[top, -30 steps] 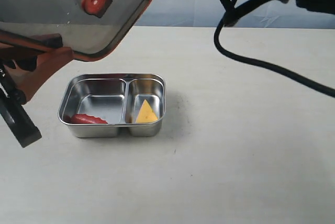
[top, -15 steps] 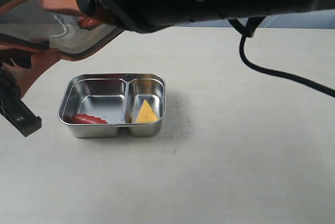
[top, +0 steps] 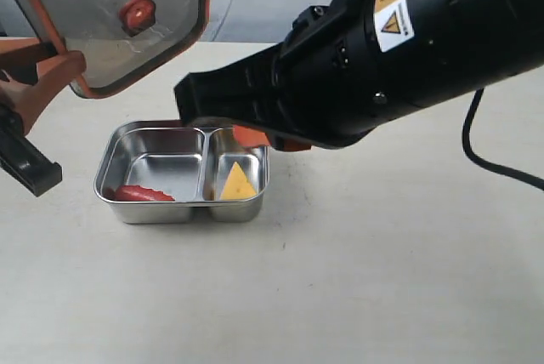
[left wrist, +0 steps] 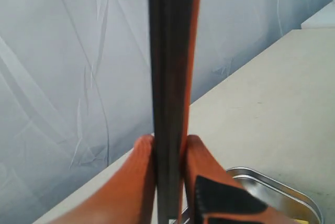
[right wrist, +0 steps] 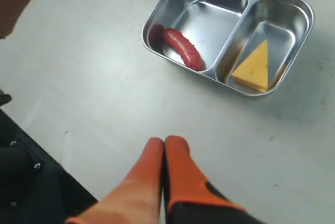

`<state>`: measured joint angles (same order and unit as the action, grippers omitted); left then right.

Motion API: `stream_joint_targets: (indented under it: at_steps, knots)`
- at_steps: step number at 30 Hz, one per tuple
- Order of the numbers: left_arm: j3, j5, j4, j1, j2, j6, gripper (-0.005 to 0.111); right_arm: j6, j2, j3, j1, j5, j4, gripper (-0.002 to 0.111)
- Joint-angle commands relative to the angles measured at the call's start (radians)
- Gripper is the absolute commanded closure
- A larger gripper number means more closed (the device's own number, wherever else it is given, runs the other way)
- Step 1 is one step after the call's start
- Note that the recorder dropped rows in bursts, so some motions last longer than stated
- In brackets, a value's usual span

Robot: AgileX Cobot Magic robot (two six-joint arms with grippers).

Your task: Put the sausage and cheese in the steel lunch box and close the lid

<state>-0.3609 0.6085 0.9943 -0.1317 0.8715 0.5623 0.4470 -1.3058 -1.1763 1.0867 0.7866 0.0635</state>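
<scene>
The steel lunch box stands open on the table. The red sausage lies in its larger compartment and the yellow cheese in the smaller one. My left gripper is shut on the lid, which hangs tilted high above the box's left end, its orange valve showing. The left wrist view shows the lid edge-on between the fingers. My right gripper is shut and holds nothing. It hovers above the table beside the lunch box, sausage and cheese.
The bulky black right arm reaches across above the box, its orange fingertips over the back rim. A black cable trails at the right. Cream table spreads in front. A pale curtain hangs behind.
The lid has shifted slightly and is still tilted at the upper left. The right arm has swung down across the view, over the box's far side.
</scene>
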Motion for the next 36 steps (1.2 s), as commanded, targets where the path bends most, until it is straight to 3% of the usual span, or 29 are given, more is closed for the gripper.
stream_joint_targets:
  at_steps: [1, 7, 12, 13, 18, 24, 28, 31, 34, 36]
  knots:
    - [-0.021, -0.049, -0.014, 0.0, -0.005, -0.02, 0.107, 0.1, 0.004, 0.006, 0.001, 0.068, -0.198, 0.108]
    - [-0.021, -0.154, 0.02, -0.015, -0.005, -0.017, 0.107, 0.373, 0.004, 0.006, -0.031, 0.174, -0.581, 0.108]
    - [-0.046, -0.355, 0.053, -0.161, -0.01, -0.02, 0.107, 0.298, 0.004, 0.058, -0.255, 0.06, -0.482, 0.108]
    - [-0.059, -0.432, 0.058, -0.212, -0.01, -0.02, 0.107, 0.196, 0.004, 0.085, -0.334, -0.017, -0.372, 0.108]
    - [-0.087, -0.654, 0.069, -0.329, -0.01, -0.024, 0.107, -0.051, 0.004, 0.159, -0.493, -0.206, -0.035, 0.108]
    - [-0.113, -0.783, 0.153, -0.447, -0.01, -0.024, 0.107, -0.57, 0.004, 0.255, -0.65, -0.269, 0.585, 0.108]
    - [-0.121, -0.829, 0.201, -0.506, -0.003, -0.024, 0.107, -0.947, -0.009, 0.321, -0.71, -0.22, 1.05, 0.108]
    - [-0.129, -0.906, 0.22, -0.539, 0.019, -0.024, 0.107, -1.296, -0.065, 0.337, -0.737, -0.002, 1.402, 0.109]
    - [-0.131, -0.984, 0.243, -0.569, 0.042, -0.024, 0.107, -1.41, -0.146, 0.337, -0.737, 0.182, 1.522, 0.109]
    - [-0.131, -1.017, 0.266, -0.59, 0.051, -0.024, 0.107, -1.416, -0.194, 0.337, -0.737, 0.167, 1.526, 0.109]
